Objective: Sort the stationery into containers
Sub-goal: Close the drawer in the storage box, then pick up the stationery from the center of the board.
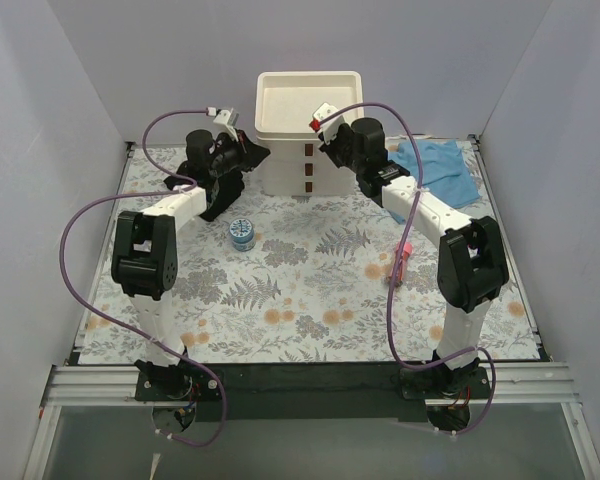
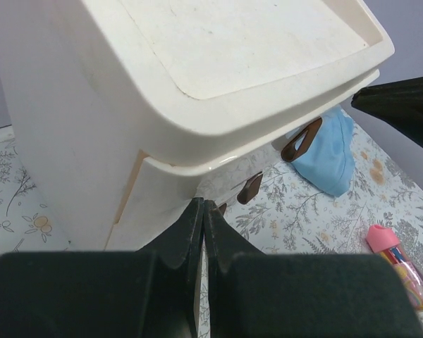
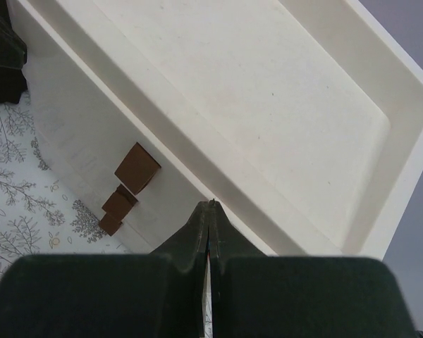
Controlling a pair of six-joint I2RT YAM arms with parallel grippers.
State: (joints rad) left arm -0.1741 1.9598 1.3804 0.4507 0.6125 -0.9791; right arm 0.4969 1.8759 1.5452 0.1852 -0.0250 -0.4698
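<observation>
Organiser (image 1: pixel 278 165): flanked by left gripper (image 2: pixel 203 210) and right gripper (image 3: pixel 210 210), both with jaws pressed together and empty. Tub (image 1: pixel 242 232) lies nearer the left, tube (image 1: pixel 400 262) nearer the right, both around mid-table.

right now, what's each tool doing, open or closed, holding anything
Left tool: closed, holding nothing.
Right tool: closed, holding nothing.
</observation>
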